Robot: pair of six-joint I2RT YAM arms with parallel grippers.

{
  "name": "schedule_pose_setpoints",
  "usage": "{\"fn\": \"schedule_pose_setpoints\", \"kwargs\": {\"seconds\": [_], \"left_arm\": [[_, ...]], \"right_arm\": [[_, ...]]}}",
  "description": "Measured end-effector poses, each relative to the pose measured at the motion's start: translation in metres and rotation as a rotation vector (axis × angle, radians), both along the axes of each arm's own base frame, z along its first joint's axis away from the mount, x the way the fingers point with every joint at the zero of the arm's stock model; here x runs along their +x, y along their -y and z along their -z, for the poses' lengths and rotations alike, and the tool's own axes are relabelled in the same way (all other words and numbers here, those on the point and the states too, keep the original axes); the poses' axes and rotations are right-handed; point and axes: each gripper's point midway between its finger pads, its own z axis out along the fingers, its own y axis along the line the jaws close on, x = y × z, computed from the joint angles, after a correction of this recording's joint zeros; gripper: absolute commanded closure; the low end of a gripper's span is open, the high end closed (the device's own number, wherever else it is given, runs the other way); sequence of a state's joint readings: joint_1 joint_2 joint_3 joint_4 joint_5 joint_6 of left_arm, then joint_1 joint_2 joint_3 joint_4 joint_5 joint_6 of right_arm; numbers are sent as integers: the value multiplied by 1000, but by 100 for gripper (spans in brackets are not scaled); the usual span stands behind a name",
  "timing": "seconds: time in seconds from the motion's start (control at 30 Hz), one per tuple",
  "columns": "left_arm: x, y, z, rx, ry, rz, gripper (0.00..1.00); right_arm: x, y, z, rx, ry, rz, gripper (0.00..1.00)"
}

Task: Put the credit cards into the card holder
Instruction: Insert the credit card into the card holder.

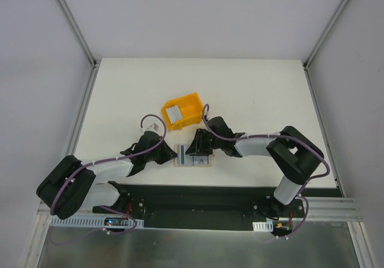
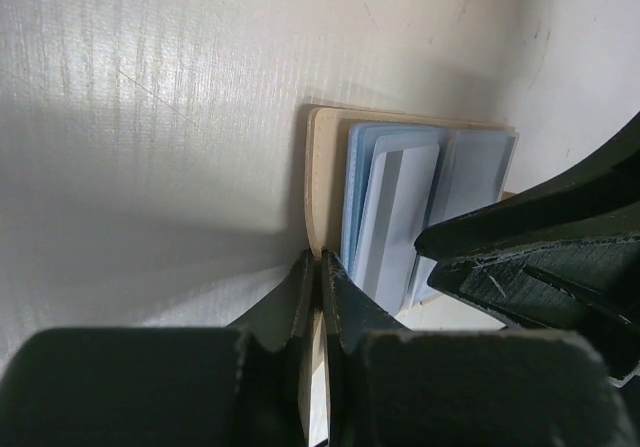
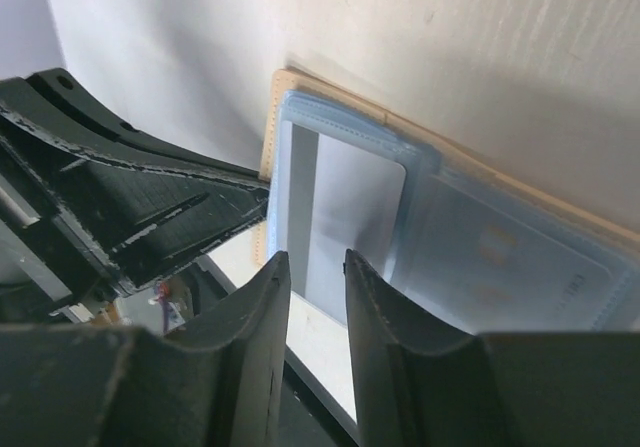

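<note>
Top external view: you have the card holder [image 1: 193, 160] lying open on the counter [image 1: 258, 94], just in front of the yellow bin [image 1: 192, 103]. The left arm [image 1: 114, 169] meets it from the left and the right arm [image 1: 258, 145] from the right. A pale flat item lies in the bin, probably another card.

Left wrist view: the left fingers [image 2: 345, 307] are closed tight on the holder's beige edge, pinning it. Blue plastic sleeves fill the holder, and one credit card [image 2: 400, 217] sits partly inside a sleeve.

Right wrist view: the right fingers [image 3: 375, 307] stand partly open over the exposed end of that silvery-grey card, with a clear gap between them. No grip on the card can be confirmed.

Judgement: insertion is the step in hand. Your next move should push the card squarely down its sleeve while the left side holds the holder steady.

Markings: there are faint embossed marks on the neighbouring sleeve, too dim to read. No brand is legible.
</note>
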State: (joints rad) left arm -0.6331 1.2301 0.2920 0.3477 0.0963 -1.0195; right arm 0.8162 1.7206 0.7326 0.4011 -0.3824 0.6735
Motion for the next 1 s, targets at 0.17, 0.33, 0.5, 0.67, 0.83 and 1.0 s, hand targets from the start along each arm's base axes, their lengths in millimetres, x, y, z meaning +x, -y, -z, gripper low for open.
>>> {"fn": "schedule_pose_setpoints", "kwargs": {"seconds": [0.17,0.33,0.5,0.67,0.83,1.0], "left_arm": [[0,0,-1,0,7,4,100],[1,0,-2,1,13,8,100],[1,0,-2,2,16,11,100],[1,1,-3,1,25,20,100],[1,0,-3,9,33,28,100],[2,1,-10,-4,53,30,100]], "right_arm": [[6,6,-6,-82,61,-15,65],[6,13,-5,-132,76,-2,64],[2,17,4,-163,50,-4,63],[-1,8,10,-150,18,-35,64],[-1,4,9,-133,19,-50,63],[1,8,4,-146,50,-56,60]]}}
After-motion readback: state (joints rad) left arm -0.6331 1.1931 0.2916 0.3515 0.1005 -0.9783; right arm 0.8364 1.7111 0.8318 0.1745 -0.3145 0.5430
